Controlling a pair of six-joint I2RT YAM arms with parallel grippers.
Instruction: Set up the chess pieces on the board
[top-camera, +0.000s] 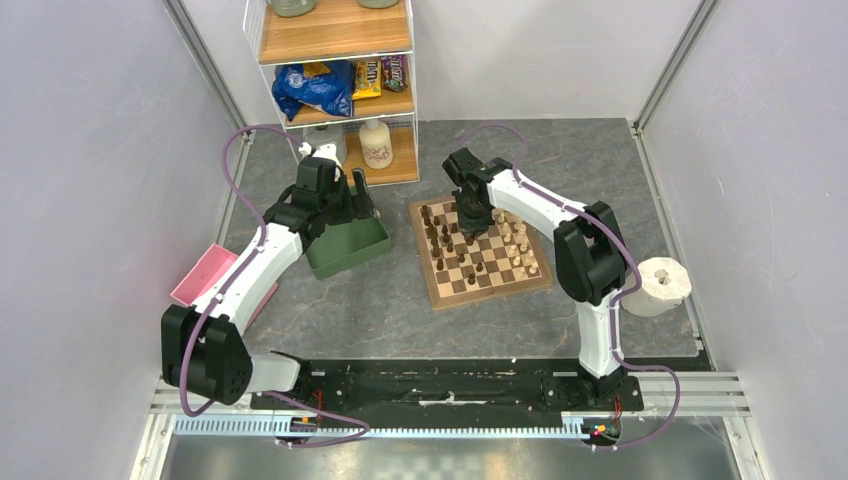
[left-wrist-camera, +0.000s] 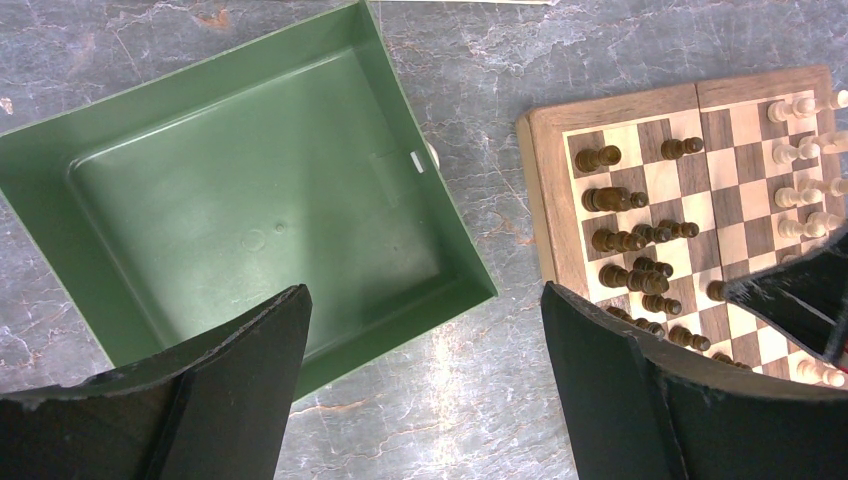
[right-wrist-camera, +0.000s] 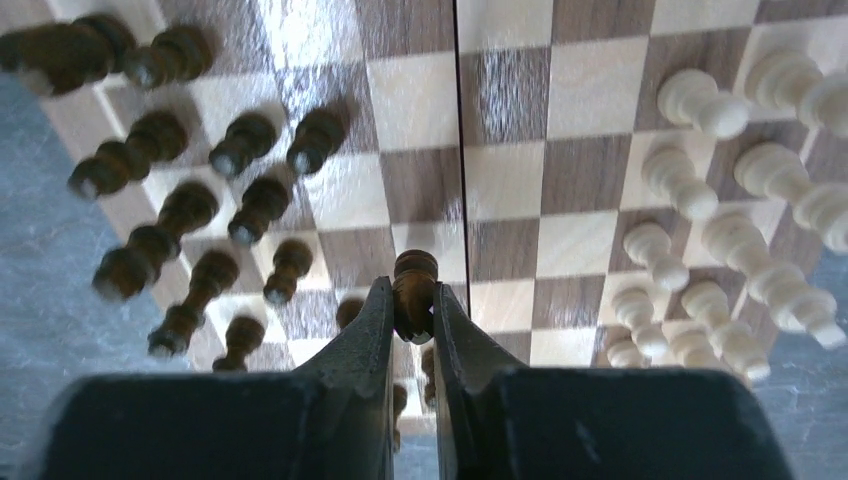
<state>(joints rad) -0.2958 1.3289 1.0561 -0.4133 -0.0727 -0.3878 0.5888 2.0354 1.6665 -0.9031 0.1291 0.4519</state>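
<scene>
R arm: base at lower right of the top view, elbow bent high at the right, forearm reaching up-left, wrist turned down over the upper part of the board (top-camera: 440, 295). Right end effector (right-wrist-camera: 412, 300) is clamped on one dark piece (right-wrist-camera: 414, 285), fingers tight on both sides; the piece sits just left of the board's centre seam, low-centre in the wrist view. Can't tell if its base touches the board.

Other dark pieces (right-wrist-camera: 260, 205) stand bunched on the left squares of that view, cream pieces (right-wrist-camera: 680, 180) in rows at the right edge.

L arm: base at lower left of the top view, forearm angled up-right, wrist above the green tray (left-wrist-camera: 250, 200). Left end effector (left-wrist-camera: 425, 295) hangs w/ fingers wide apart, gripping nothing; below it, the tray's near corner and bare grey surface (left-wrist-camera: 480, 400). Tray lies left of the board, not touching it. Board is at centre-right of the surface, slightly rotated.
</scene>
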